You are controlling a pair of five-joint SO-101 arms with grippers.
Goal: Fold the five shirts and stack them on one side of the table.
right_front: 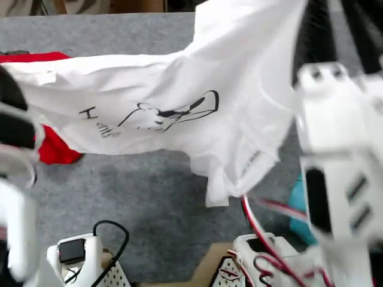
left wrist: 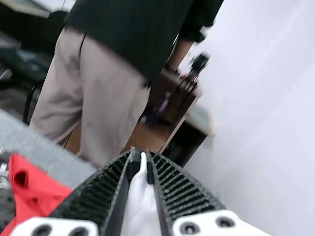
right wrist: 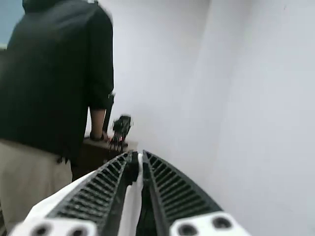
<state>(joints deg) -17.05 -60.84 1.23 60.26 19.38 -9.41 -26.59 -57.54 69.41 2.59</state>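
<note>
A white shirt (right_front: 179, 107) with a black line drawing hangs spread in the air above the grey table (right_front: 149, 191), held up at both ends. My left gripper (left wrist: 141, 162) is shut on a white fold of it (left wrist: 139, 196). My right gripper (right wrist: 138, 162) is also shut, pinching a thin white edge of the shirt (right wrist: 132, 206). A red shirt (right_front: 54, 149) lies on the table at the left, partly under the white one, and it appears again in the left wrist view (left wrist: 29, 191).
A teal garment (right_front: 299, 206) lies at the table's right edge behind an arm. Arm bases and cables (right_front: 90, 257) stand along the near edge. Open grey table surface lies below the hanging shirt.
</note>
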